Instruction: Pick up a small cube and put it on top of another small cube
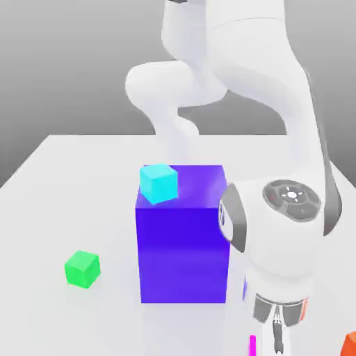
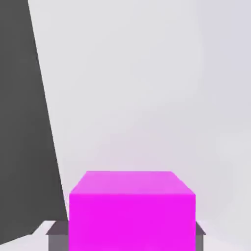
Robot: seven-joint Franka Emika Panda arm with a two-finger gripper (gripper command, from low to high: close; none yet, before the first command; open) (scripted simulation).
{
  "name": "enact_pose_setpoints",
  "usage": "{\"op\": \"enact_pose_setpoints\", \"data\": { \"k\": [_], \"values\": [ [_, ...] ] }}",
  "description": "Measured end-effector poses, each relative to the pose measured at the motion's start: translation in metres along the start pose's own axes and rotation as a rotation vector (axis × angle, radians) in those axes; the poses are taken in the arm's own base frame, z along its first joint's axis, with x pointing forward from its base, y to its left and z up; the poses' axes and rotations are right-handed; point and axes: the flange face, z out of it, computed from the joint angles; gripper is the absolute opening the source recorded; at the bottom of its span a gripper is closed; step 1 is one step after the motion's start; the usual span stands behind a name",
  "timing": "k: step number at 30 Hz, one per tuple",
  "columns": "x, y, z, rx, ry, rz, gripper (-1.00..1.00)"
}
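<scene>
The gripper clasps the small cube between its fingers. It hangs low beside the big blue-purple block, on the exterior view's right.

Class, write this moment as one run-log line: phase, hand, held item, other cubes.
phase: grasping | hand: closed on magenta cube, low at table | cyan cube: atop blue block | green cube: on table

We see no words, numbers, labels or signs that we can read on any block, on the white robot arm or on the table
</scene>
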Motion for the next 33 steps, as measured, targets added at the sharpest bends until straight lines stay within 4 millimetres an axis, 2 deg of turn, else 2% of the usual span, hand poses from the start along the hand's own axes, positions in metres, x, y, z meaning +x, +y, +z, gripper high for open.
{"op": "enact_pose_setpoints", "data": {
  "k": [2, 5, 6, 9, 21, 24, 29, 33],
  "values": [
    [-0.001, 0.0, -0.015, 0.002, 0.0, -0.001, -1.0],
    [-0.002, 0.001, -0.053, 0.003, 0.0, -0.012, -1.0],
    [-0.009, 0.003, -0.056, 0.012, 0.001, -0.065, -1.0],
    [-0.012, -0.007, -0.057, 0.021, 0.007, -0.19, -1.0],
    [0.003, -0.075, -0.064, 0.044, -0.002, -0.659, -1.0],
    [0.029, -0.1, -0.072, 0.043, -0.006, -0.699, -1.0],
    [0.1, -0.141, -0.088, 0.029, -0.009, -0.686, -1.0],
    [0.161, -0.162, -0.099, 0.021, -0.01, -0.672, -1.0]
  ]
}}
